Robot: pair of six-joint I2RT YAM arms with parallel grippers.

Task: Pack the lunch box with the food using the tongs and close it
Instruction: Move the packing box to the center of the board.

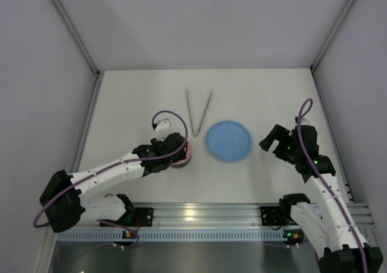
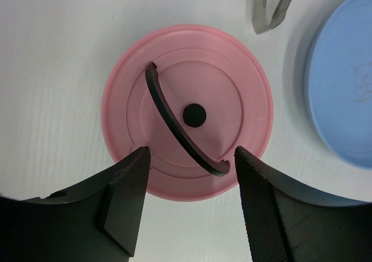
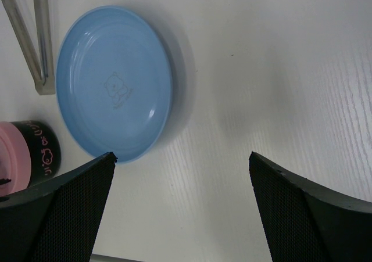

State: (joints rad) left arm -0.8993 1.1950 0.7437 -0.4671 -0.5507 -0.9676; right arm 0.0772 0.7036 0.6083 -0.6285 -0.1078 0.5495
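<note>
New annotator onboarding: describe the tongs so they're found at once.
On the white table, look just beyond the gap between the pink-lidded lunch box and the blue plate. The tongs lie flat there: the only thin silver V, its joined tip toward the near edge.

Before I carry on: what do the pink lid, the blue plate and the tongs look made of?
Lid: probably plastic, matte pink with moulded rings. Its black strap handle could be plastic or rubber. Plate: likely glossy plastic, with soft highlights and a faint bear print. Tongs: metal, thin silvery strips.
</note>
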